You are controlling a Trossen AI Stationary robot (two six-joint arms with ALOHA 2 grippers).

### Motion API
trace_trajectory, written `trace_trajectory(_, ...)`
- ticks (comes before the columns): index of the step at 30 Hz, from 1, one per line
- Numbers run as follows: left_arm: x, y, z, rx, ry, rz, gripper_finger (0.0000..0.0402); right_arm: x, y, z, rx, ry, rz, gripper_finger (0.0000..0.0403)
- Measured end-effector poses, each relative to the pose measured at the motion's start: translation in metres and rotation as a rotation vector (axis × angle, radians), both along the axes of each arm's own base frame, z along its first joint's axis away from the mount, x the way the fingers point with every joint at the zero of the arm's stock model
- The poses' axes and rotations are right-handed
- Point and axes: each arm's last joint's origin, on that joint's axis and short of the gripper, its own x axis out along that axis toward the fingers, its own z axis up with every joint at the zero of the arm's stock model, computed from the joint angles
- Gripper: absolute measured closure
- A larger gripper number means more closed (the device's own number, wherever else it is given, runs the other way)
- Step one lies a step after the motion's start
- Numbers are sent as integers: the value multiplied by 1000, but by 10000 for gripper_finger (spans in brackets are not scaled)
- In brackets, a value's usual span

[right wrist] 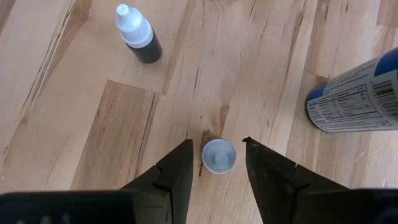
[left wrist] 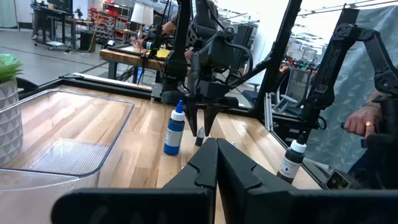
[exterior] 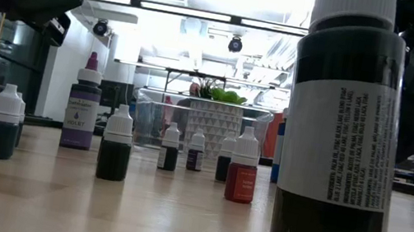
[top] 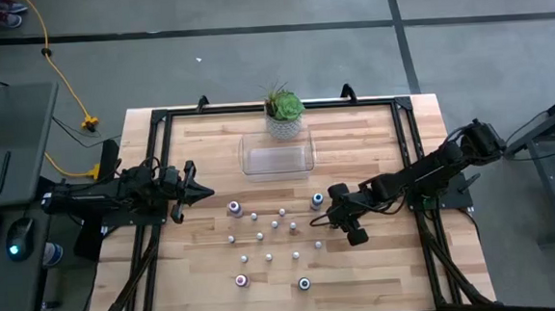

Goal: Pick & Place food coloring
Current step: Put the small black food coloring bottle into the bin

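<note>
The food coloring bottles stand upright, scattered over the wooden table's middle [top: 268, 243]. Most are tiny with white caps; larger ones show purple [top: 234, 208], blue [top: 317, 200] and red [top: 242, 280]. My right gripper [right wrist: 217, 144] points straight down, open. Its fingers stand on either side of one tiny bottle's white cap [right wrist: 219, 155] with a small gap on each side. This bottle is beside the blue one [right wrist: 357, 99]. My left gripper [top: 207, 190] is shut, held level above the table's left part, pointing at the bottles.
A clear rectangular tray [top: 278, 160] lies at the far middle of the table, with a small potted plant [top: 284, 112] just behind it. Another tiny bottle [right wrist: 138, 34] stands near my right gripper. A person's hand [left wrist: 360, 121] shows beyond the table's right side.
</note>
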Motion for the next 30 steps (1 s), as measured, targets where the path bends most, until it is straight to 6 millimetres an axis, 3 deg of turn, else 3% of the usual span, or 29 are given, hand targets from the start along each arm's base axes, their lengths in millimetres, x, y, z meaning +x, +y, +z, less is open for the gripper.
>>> trace_trajectory(24, 0, 0, 0, 0, 0, 0, 401, 0, 0, 0, 42, 14, -114, 266)
trace_trajectory(30, 0, 0, 0, 0, 0, 0, 401, 0, 0, 0, 46, 15, -121, 294)
